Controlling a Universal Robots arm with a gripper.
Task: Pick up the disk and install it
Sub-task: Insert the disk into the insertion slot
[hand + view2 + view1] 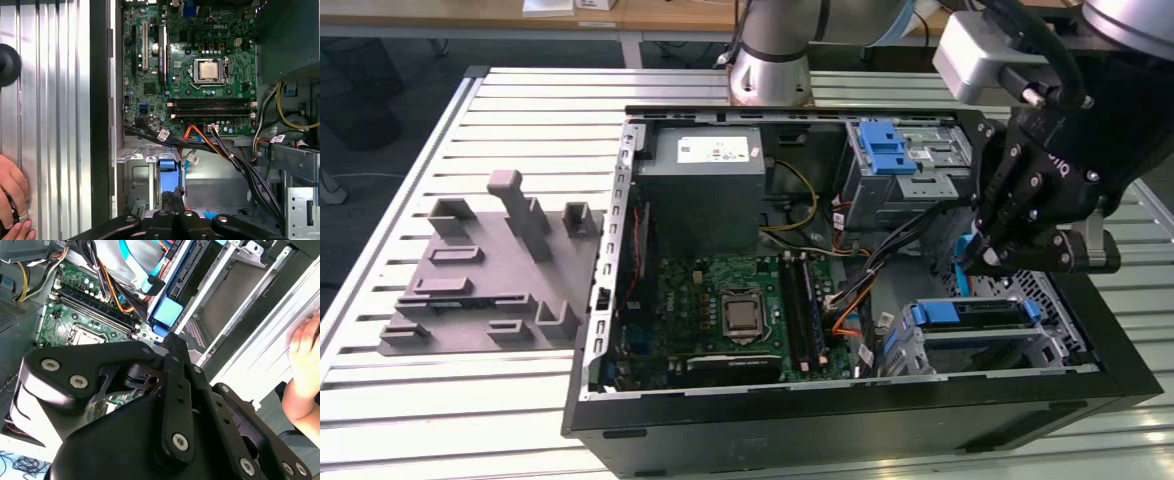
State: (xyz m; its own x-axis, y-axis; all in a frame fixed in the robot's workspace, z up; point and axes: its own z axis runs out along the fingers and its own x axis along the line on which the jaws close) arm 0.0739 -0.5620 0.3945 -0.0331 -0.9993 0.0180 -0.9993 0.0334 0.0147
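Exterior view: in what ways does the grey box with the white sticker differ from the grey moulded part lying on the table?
The grey box sits inside the open computer case; the grey moulded part lies outside it on the slatted table, toward the exterior view's left. The box is one plain block with a sticker; the moulded part is a flat base with several upright posts and no sticker. Both are grey.

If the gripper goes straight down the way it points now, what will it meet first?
Probably the silver disk with blue rails seated in the metal drive cage, directly beneath the black gripper in the exterior view; depth is unclear.
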